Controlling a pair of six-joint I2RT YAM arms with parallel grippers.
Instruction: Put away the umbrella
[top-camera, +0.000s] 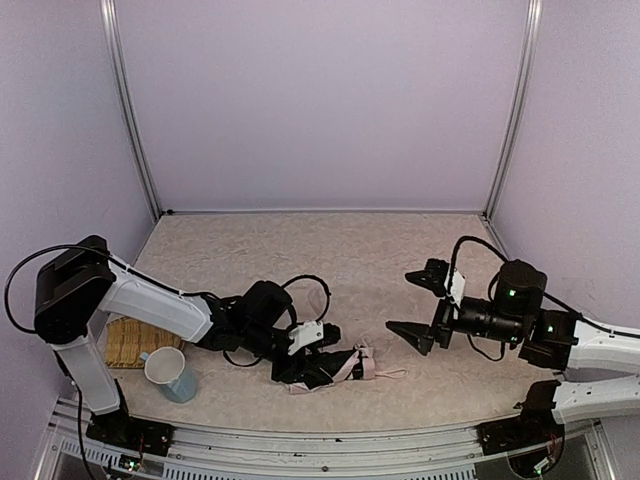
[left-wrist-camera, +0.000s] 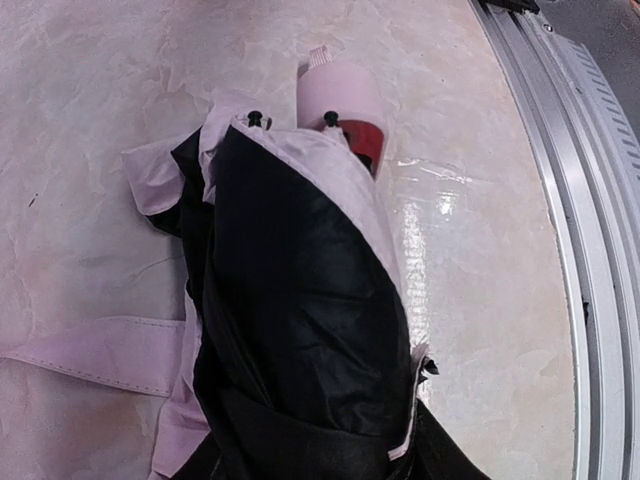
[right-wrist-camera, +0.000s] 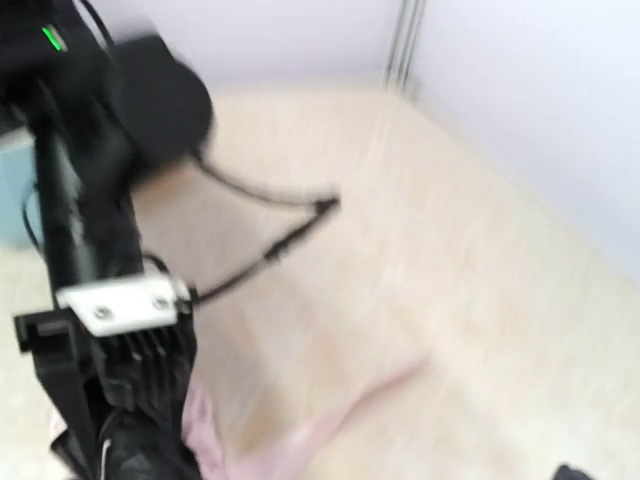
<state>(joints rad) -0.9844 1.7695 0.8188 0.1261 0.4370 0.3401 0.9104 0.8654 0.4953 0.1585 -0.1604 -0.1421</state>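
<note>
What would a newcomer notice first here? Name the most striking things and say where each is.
The folded pink-and-black umbrella lies bunched on the table, near middle, with the left gripper down on its left end. To its right the right gripper hangs with jaws wide open, facing it. A pale blue mug stands at near left by a woven mat.
</note>
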